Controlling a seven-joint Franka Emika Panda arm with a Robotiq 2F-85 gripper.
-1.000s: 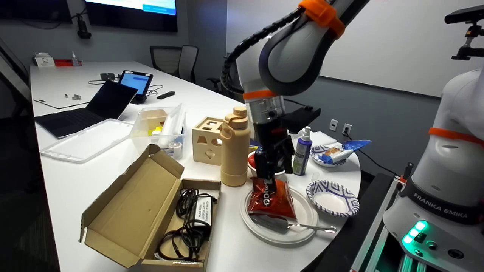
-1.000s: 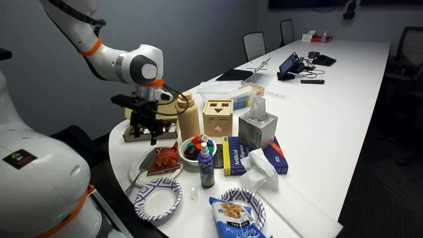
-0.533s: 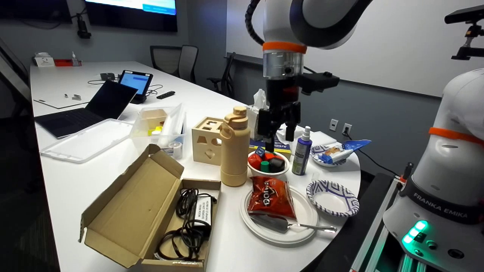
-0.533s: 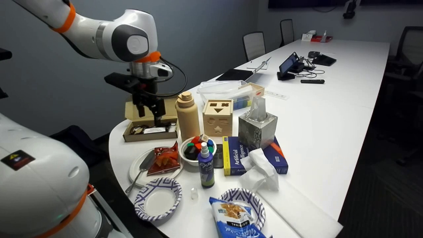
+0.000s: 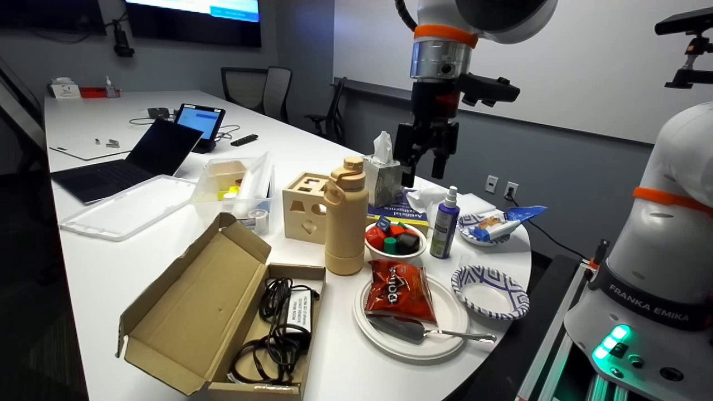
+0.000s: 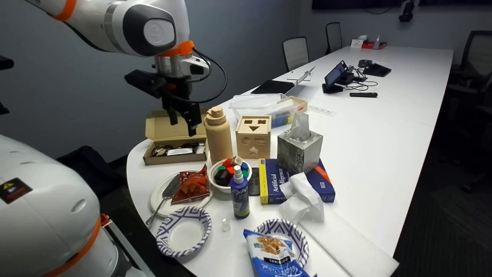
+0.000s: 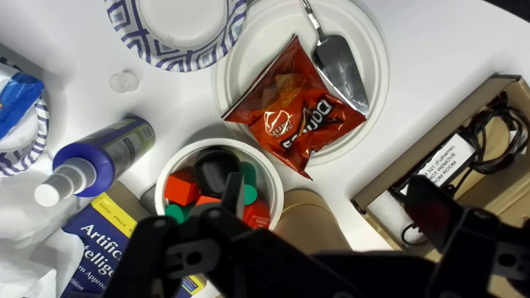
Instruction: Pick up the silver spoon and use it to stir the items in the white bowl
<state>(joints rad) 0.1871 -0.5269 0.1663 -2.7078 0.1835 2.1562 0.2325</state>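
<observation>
The silver spoon [image 5: 409, 329] has a broad flat blade and a slender handle. It lies on the large white plate [image 5: 401, 355] beside the red snack bag [image 5: 398, 291], its handle over the rim; it also shows in the wrist view [image 7: 341, 66]. The white bowl [image 7: 213, 142] stands upright beside the plate, in both exterior views too [image 5: 398, 258] [image 6: 221, 188]. It holds the items [image 7: 182, 191], several red, green, black and blue blocks. My gripper [image 5: 423, 177] is open and empty, well above the table. In the wrist view its fingers [image 7: 331, 198] stand wide apart, one covering part of the bowl.
A tan bottle [image 5: 346, 234] and a purple spray bottle [image 5: 444, 231] stand close beside the bowl. A blue book [image 6: 271, 181] bears a tissue box [image 6: 300, 150]. An open cardboard box [image 5: 223, 312] holds cables. A blue-and-white patterned dish [image 5: 493, 301] sits beside the plate.
My gripper has risen from low over the plate and bowl, moving mostly up in an exterior view. It no longer hides the bowl and its items there. The objects on the table have not moved.
</observation>
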